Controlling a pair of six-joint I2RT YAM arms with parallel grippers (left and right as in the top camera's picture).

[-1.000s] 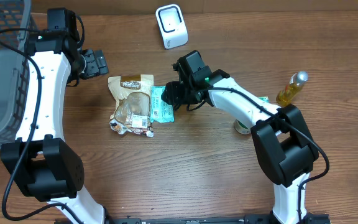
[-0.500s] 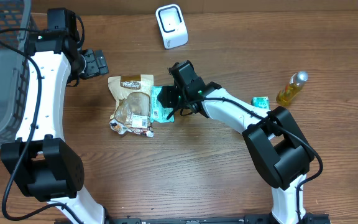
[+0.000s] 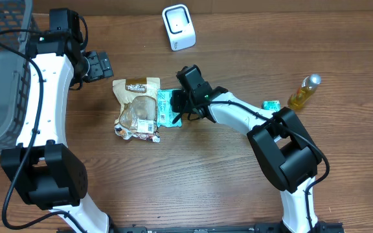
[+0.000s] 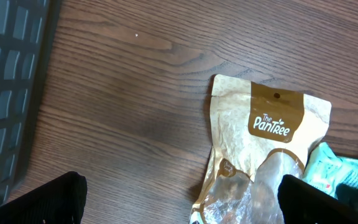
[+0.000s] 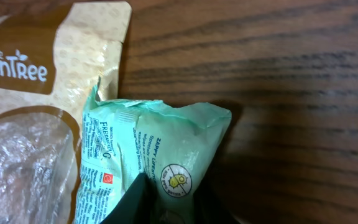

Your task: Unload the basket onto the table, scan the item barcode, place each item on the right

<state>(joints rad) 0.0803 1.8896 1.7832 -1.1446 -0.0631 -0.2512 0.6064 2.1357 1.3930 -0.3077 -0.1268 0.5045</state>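
Wooden table (image 3: 173,181), green packet (image 5: 160,143) in pinch of right tool (image 3: 180,107) (left tool (image 3: 102,65) wide open)

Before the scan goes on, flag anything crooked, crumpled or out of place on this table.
The green packet looks odd. Its left edge lies over the edge of the brown pouch, and its top is puckered where the right gripper appears to pinch it. Nothing looks spilled.
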